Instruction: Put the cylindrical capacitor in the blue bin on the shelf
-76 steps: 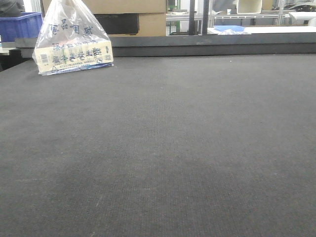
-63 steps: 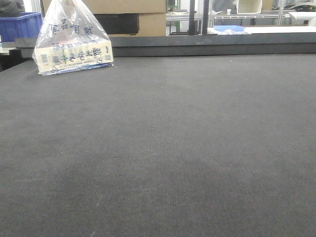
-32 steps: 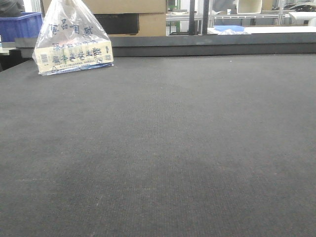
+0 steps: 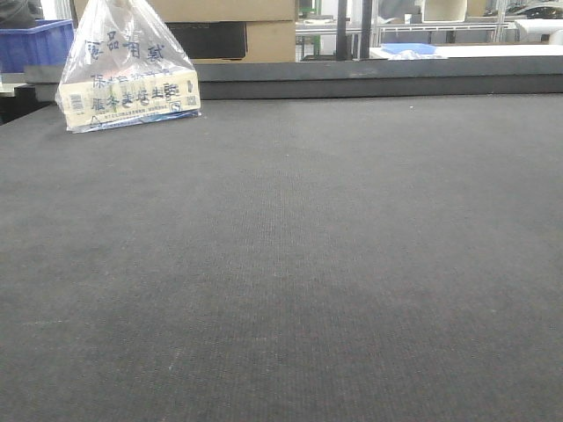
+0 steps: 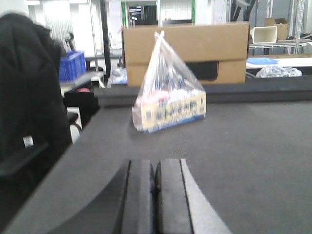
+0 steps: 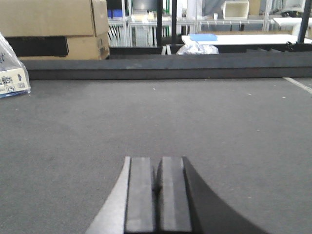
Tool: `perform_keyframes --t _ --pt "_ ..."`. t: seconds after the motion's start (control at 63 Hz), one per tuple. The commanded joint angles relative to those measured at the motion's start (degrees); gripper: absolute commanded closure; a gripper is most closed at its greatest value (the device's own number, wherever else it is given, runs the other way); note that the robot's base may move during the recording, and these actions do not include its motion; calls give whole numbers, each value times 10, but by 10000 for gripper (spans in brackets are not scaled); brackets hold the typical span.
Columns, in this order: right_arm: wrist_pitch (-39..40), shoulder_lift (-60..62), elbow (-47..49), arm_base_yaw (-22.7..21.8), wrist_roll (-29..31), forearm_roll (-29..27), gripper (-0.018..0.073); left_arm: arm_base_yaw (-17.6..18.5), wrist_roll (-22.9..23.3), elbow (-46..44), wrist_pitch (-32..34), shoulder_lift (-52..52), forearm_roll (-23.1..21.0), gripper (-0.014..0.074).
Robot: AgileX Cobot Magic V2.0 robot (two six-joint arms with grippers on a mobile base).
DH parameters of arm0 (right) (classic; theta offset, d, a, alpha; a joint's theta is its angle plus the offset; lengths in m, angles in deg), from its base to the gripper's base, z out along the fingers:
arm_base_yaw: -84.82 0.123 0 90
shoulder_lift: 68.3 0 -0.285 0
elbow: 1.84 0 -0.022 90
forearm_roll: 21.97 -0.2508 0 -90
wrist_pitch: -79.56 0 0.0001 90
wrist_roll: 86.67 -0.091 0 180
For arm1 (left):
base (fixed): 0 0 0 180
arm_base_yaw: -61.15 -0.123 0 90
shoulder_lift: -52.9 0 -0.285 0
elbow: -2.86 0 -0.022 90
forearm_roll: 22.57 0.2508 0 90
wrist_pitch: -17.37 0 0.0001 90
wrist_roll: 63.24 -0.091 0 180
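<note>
I see the left claw (image 5: 155,195) and right claw (image 6: 158,192), each with flat black pads pressed together, empty, above the dark woven surface (image 4: 334,264). Ahead of the left claw, a knotted clear plastic bag (image 5: 163,63) wraps a printed carton (image 5: 170,109); a cardboard box (image 5: 195,44) stands behind. I cannot locate the capacitor in any view.

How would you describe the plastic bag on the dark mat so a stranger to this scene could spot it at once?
Take the wide dark grey mat and follow it to its far left corner, before the brown cardboard boxes. There stands the plastic bag: see-through, peaked, printed with blue characters, a cream carton inside, unlike its plain opaque neighbours.
</note>
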Motion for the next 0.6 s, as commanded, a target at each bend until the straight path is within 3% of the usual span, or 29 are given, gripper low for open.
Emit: perform_keyframes --t 0.0,0.143,0.413,0.587 --pt "-60 -22 62 3 2 17 721 -1 1 -66 -54 27 13 708" --pt "-97 -105 157 3 2 22 721 -1 1 -180 -172 124 13 708" --pt "-268 -347 345 3 2 22 721 -1 1 -387 -399 393 14 708" --pt "-325 -471 438 3 2 17 721 -1 1 -491 -472 532 14 708"
